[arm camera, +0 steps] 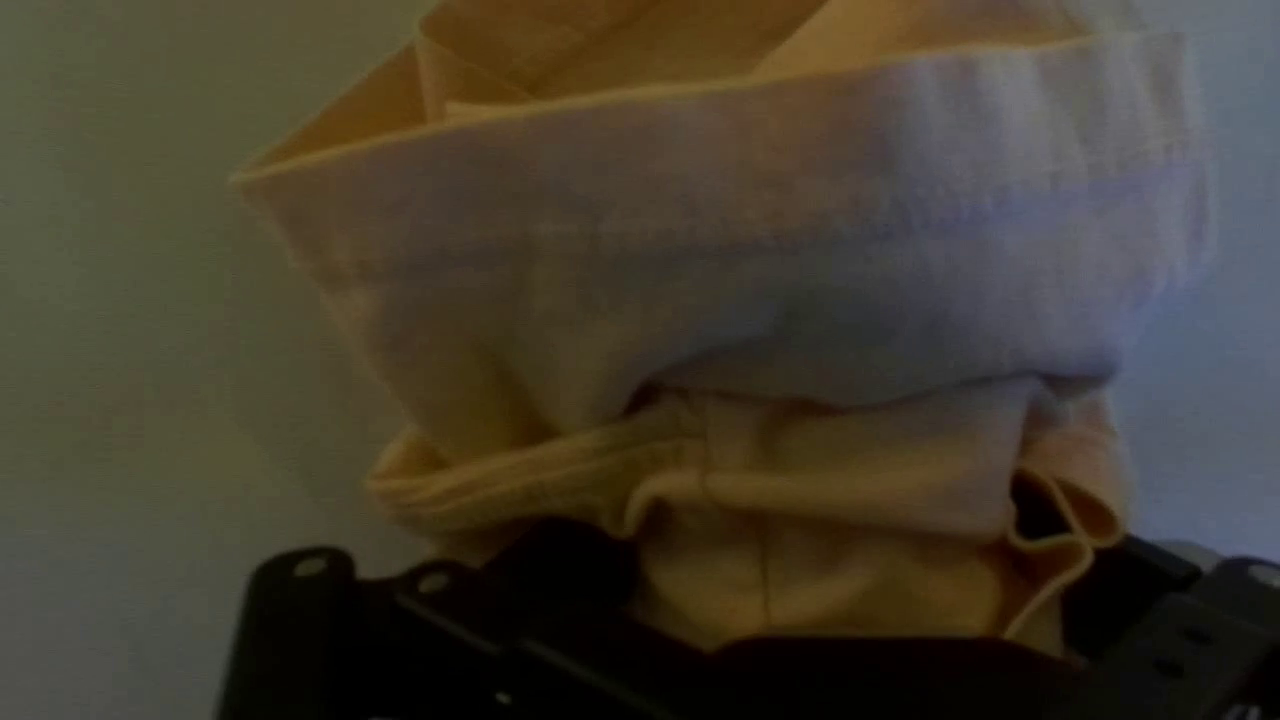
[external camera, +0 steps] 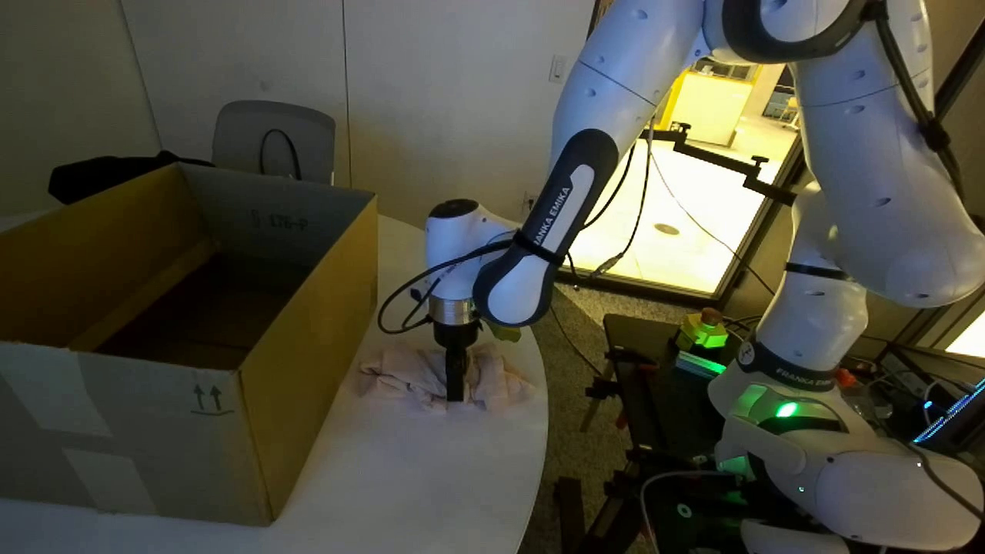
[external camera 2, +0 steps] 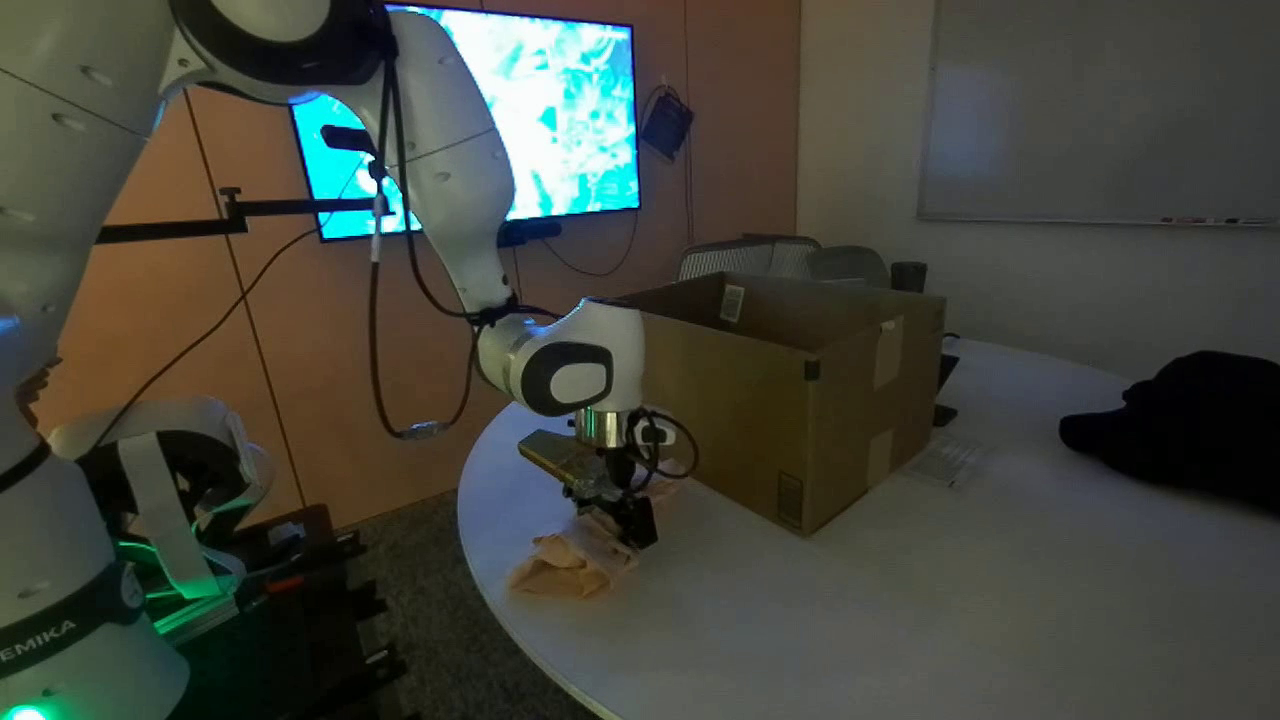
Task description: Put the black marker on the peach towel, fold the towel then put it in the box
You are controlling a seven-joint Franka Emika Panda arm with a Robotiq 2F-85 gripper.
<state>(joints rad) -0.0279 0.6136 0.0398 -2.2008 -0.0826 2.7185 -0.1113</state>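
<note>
Towel [external camera: 400, 377] lies rumpled on the white worktop [external camera: 462, 477] in an exterior view, near the rounded edge, and my tool [external camera: 455, 397] points straight down into it, with pale peach cloth showing on both sides. Just beside it I have the cardboard box [external camera: 288, 362], tall-walled, with two upward arrows [external camera: 215, 398] printed on one face; I can look over its rim to the dark floor within.

In an exterior view my arm [external camera 2: 450, 180] arches over from the left, the tool down among the towel's folds. A crumpled end of the cloth spreads nearer to this camera than the tool, and the box stands beyond. A black heap [external camera 2: 1190, 430], which I cannot identify, sits well apart on the worktop, and a bright screen [external camera 2: 570, 110] glows behind the arm.

In the wrist view the towel fills the middle of my feed, a stitched hem crossing above doubled-up creases. Two dark fingers [arm camera: 575, 570] stand apart with bunched cloth between them; whether they clench it or merely straddle it, I cannot tell.
</note>
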